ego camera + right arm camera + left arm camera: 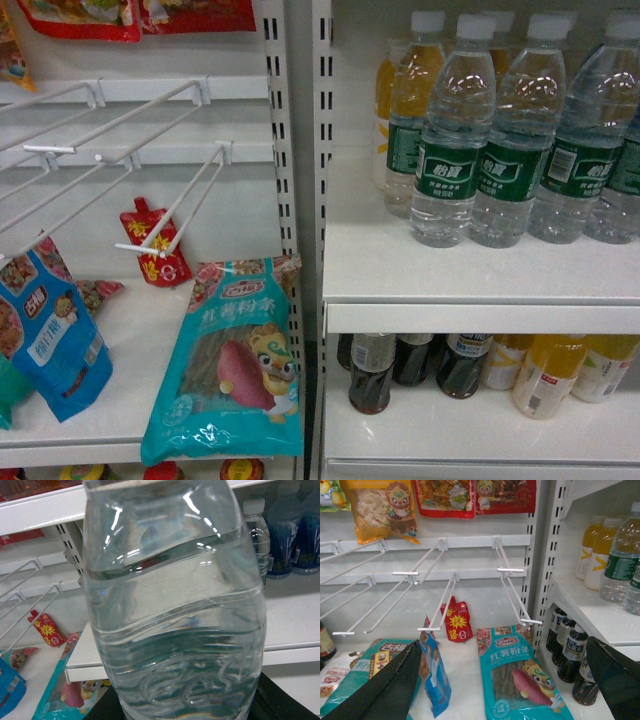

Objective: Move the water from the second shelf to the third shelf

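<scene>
A clear ribbed bottle of water (175, 605) fills the right wrist view, standing upright between the black fingers (282, 702) of my right gripper (185, 707), which is shut on its lower body. Its cap and label are out of frame. Behind it a white shelf (290, 625) carries another water bottle (256, 530). In the head view several green-labelled water bottles (455, 140) stand on a white shelf (480, 275); neither gripper shows there. My left gripper (500, 690) is open with nothing between its fingers, hovering over the snack shelf.
Dark cola bottles (370, 375) and yellow drink bottles (545, 375) stand on the shelf below. Left of the slotted upright (322, 150) are white wire hooks (150, 130), a teal noodle packet (235, 360), a blue bag (60, 340) and a red pouch (150, 245).
</scene>
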### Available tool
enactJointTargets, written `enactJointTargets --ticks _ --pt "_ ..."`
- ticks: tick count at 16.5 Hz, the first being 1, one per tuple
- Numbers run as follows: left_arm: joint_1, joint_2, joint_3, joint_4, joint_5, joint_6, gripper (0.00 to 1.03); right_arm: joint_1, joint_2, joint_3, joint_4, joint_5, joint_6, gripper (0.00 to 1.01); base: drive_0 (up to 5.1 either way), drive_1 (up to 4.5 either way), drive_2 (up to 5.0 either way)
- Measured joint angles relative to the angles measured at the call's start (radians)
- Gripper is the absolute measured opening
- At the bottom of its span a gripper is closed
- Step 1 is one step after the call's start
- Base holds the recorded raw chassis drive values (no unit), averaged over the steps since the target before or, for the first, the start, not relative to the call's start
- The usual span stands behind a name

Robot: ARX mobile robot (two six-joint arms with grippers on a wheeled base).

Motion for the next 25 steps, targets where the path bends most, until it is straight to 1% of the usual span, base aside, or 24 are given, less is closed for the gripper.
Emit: enactJointTargets --ticks 1,2,3,4,5,6,7,9,11,14,16,17,19,21,25 --pt "0.000 0.000 0.000 0.000 0.000 0.000 0.98 0.000 0.000 0.000 0.002 0.000 0.000 0.40 0.0 0.00 0.0" --pt "0.000 0.000 0.000 0.000 0.000 0.000 0.98 0.039 0.003 0.000 0.027 0.092 -0.002 0.40 0.0 0.00 0.0" --pt "0.000 0.000 0.000 0.000 0.000 0.000 0.98 0.089 0.034 0.005 0.096 0.239 -0.009 0.40 0.0 0.00 0.0" --pt "0.000 0.000 0.000 0.000 0.000 0.000 0.98 0.109 0.085 0.033 0.140 0.306 -0.024 0.40 0.0 0.00 0.0" --pt "0.000 0.000 0.000 0.000 0.000 0.000 0.98 0.127 0.148 0.064 0.185 0.326 -0.039 0.40 0.0 0.00 0.0" --pt "0.000 0.000 0.000 0.000 0.000 0.000 0.98 0.173 0.253 0.111 0.269 0.289 -0.071 0.40 0.0 0.00 0.0" --pt "0.000 0.000 0.000 0.000 0.000 0.000 0.98 0.168 0.414 0.140 0.362 0.185 -0.081 0.40 0.0 0.00 0.0" --pt "0.000 0.000 0.000 0.000 0.000 0.000 0.98 0.137 0.500 0.134 0.409 0.152 -0.084 0.40 0.0 0.00 0.0" --pt "0.000 0.000 0.000 0.000 0.000 0.000 0.98 0.115 0.559 0.123 0.457 0.132 -0.086 0.40 0.0 0.00 0.0" --pt "0.000 0.000 0.000 0.000 0.000 0.000 0.98 0.111 0.583 0.120 0.472 0.120 -0.087 0.40 0.0 0.00 0.0" --pt "0.000 0.000 0.000 0.000 0.000 0.000 0.98 0.100 0.607 0.117 0.481 0.103 -0.086 0.40 0.0 0.00 0.0" --pt "0.000 0.000 0.000 0.000 0.000 0.000 0.98 0.097 0.631 0.116 0.497 0.092 -0.086 0.40 0.0 0.00 0.0" --pt "0.000 0.000 0.000 0.000 0.000 0.000 0.98 0.077 0.710 0.114 0.558 0.079 -0.087 0.40 0.0 0.00 0.0" --pt "0.000 0.000 0.000 0.000 0.000 0.000 0.98 0.066 0.788 0.114 0.614 0.079 -0.087 0.40 0.0 0.00 0.0" --pt "0.000 0.000 0.000 0.000 0.000 0.000 0.98 0.068 0.929 0.163 0.663 0.078 -0.090 0.40 0.0 0.00 0.0"
